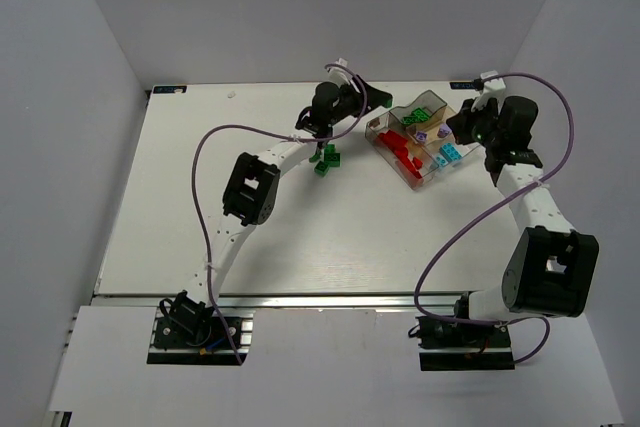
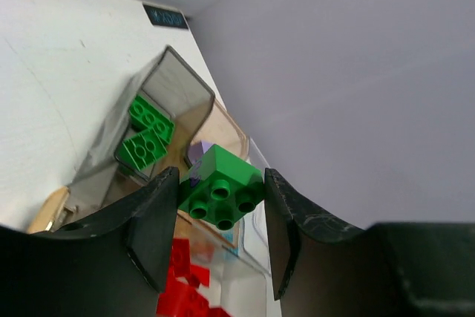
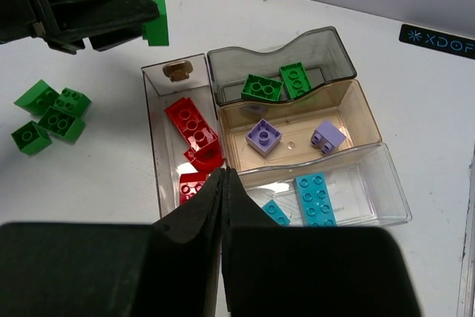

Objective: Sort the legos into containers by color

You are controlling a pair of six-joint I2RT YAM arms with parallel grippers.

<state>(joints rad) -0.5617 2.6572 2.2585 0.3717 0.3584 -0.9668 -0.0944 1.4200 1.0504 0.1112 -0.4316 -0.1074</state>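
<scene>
The left gripper (image 2: 217, 229) is half open and squeezes a square green brick (image 2: 221, 187) between its fingers, studs facing the wrist camera. It holds the brick up in the air, just beside the far corner of the tray (image 1: 436, 97). The green compartment (image 3: 331, 44), with two green bricks inside, lies a little to the robot's right of the held brick, very near. The left arm is the nearer one, so I think a short move right and down would do it. The right gripper (image 3: 223, 183) is closed on nothing and hangs over the tray's right side. More loose green bricks (image 1: 325, 159) wait on the worktop (image 1: 200, 197).
</scene>
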